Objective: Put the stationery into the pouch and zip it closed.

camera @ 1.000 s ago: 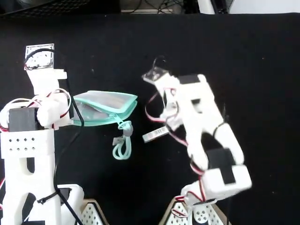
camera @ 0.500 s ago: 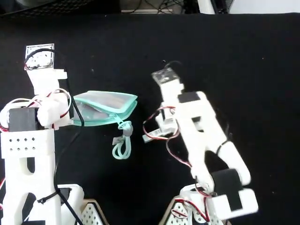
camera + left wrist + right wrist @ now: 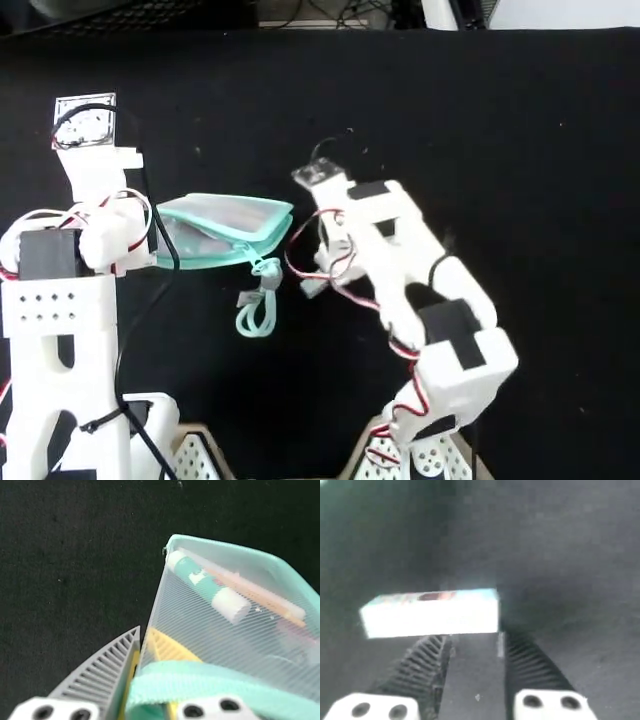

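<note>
Black cloth-covered table (image 3: 560, 150) seen from above. Beyond its far edge lie dark cables (image 3: 330, 12), a dark grille-like object (image 3: 120, 12) at one corner, and a bright white surface (image 3: 560, 12) at the other.

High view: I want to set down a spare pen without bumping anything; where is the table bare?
Bare cloth: the table has a far strip beyond the pouch, and a wide stretch outside the right arm. Crowded: between the pouch, its strap loop and the right hand by the white block.
</note>
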